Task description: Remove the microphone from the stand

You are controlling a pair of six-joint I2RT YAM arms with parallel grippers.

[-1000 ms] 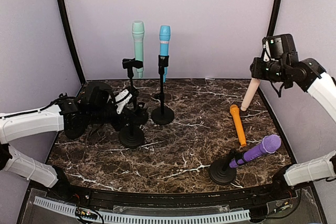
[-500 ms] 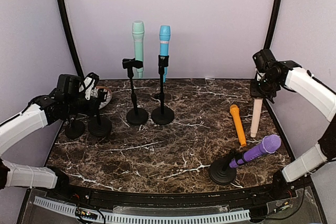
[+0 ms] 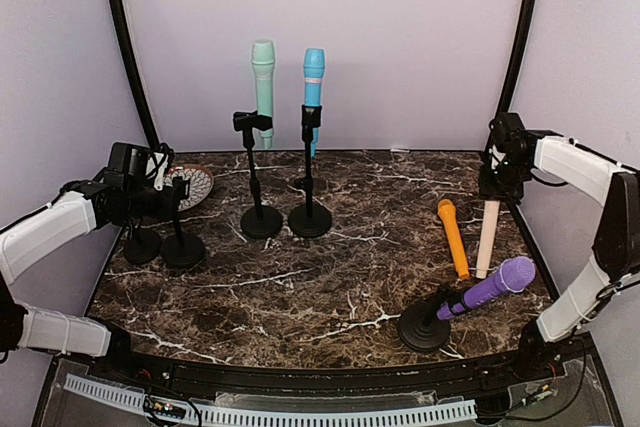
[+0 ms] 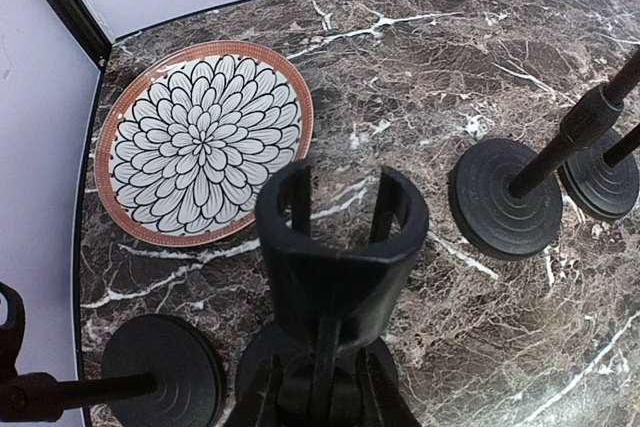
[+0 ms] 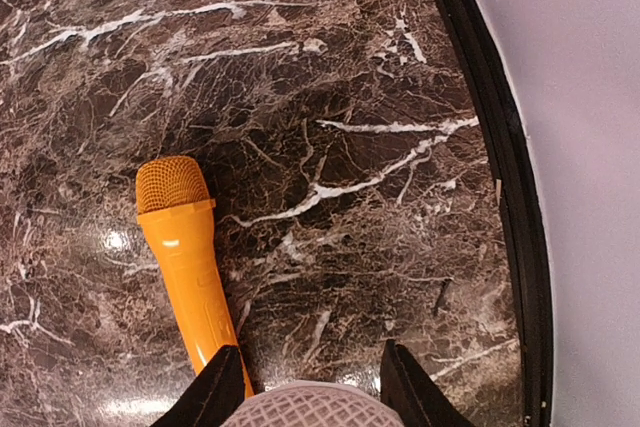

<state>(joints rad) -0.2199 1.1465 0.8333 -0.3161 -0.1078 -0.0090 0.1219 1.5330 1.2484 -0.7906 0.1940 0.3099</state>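
Top external: right gripper pinches cream microphone upright, just beside orange microphone lying flat. Left wrist: left gripper apparently clamps empty stand by its stem, contact cropped.

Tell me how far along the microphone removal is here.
Done: the orange microphone lies loose on the table. In hand: the right gripper holds the cream microphone upright beside it, out of any stand, while the left gripper grips an empty stand. Left: the teal microphone, blue microphone and purple microphone sit in their stands.
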